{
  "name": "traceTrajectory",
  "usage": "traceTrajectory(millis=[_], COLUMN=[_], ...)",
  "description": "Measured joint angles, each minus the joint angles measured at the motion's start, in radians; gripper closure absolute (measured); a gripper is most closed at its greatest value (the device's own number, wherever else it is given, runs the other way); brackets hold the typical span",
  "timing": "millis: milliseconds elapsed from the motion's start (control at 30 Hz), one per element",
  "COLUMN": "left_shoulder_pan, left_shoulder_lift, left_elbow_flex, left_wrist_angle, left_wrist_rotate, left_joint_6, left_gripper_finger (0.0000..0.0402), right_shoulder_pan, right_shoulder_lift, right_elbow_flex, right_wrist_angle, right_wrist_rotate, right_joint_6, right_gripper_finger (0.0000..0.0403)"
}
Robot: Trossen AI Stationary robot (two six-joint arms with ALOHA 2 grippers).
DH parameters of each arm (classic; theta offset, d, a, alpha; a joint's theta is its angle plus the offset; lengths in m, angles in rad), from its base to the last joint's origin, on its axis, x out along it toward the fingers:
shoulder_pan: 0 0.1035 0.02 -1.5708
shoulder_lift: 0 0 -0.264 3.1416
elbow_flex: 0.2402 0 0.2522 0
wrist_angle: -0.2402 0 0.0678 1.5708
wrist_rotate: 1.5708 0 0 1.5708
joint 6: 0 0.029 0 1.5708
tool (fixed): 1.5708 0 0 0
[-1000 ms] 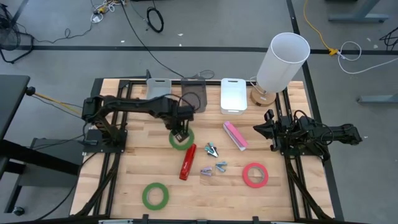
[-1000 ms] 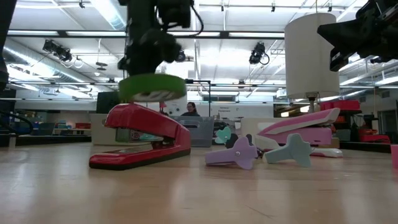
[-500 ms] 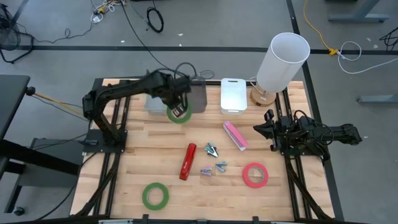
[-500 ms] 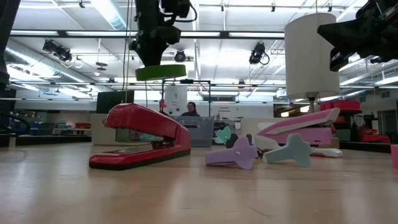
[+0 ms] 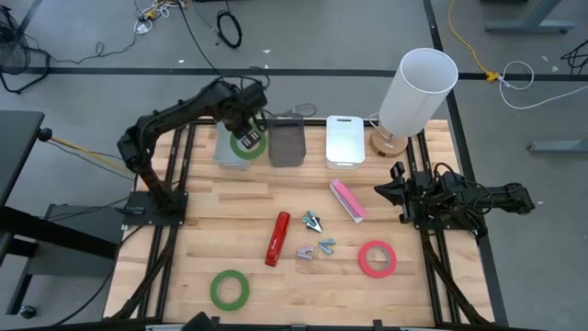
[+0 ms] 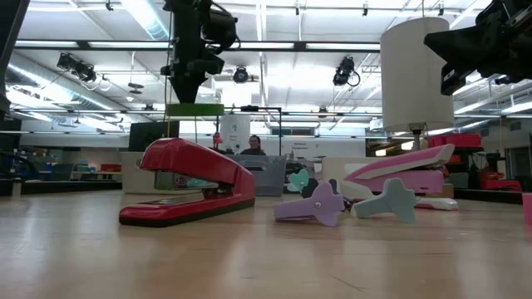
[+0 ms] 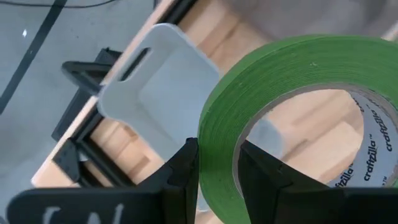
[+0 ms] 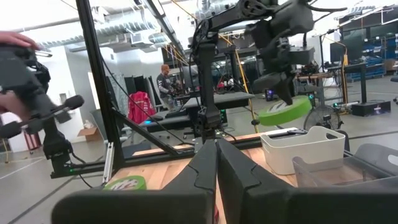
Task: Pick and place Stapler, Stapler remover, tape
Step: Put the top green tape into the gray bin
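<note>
Wood table (image 5: 202, 239): two staplers, three tapes; left claw (image 5: 246, 145) pinching green tape (image 5: 250, 144); right claw (image 5: 393, 193) pressed together.

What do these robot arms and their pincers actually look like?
Both arms are black, jointed segments on black bases. The left gripper has two slim, flat black fingers, with white lettering on the body behind them. The right gripper has the same black wedge-shaped fingers.

— Any movement noted?
— Left gripper (image 5: 244, 138) carried the green tape roll (image 5: 248, 144) up from beside the red stapler (image 5: 277, 238) — now over the leftmost bin (image 5: 223, 150).
</note>
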Motion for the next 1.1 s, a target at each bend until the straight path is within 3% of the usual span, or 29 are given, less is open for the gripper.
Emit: traceTrajectory(millis=[200, 433, 767, 1100], left_shoulder_pan=[0.106, 0.194, 0.25, 0.291], left_shoulder_lift=[0.0, 0.0, 0.001, 0.001], left_elbow_flex=[-0.003, -0.059, -0.2, -0.321], left_wrist_angle=[0.011, 0.07, 0.118, 0.307], left_wrist_rotate=[0.007, 0.019, 0.021, 0.041], left_joint_6=[0.063, 0.013, -0.15, -0.154], left_gripper_finger=[0.0303, 0.0303, 0.0303, 0.0303], right_shoulder_pan=[0.0, 0.0, 0.0, 0.0], right_shoulder_lift=[0.0, 0.0, 0.0, 0.0], right_elbow_flex=[0.0, 0.0, 0.0, 0.0], right_wrist_angle=[0.0, 0.0, 0.0, 0.0], right_wrist_rotate=[0.0, 0.0, 0.0, 0.0], right_joint_6=[0.0, 0.0, 0.0, 0.0], right_gripper_finger=[0.0386, 0.0386, 0.0386, 0.0386])
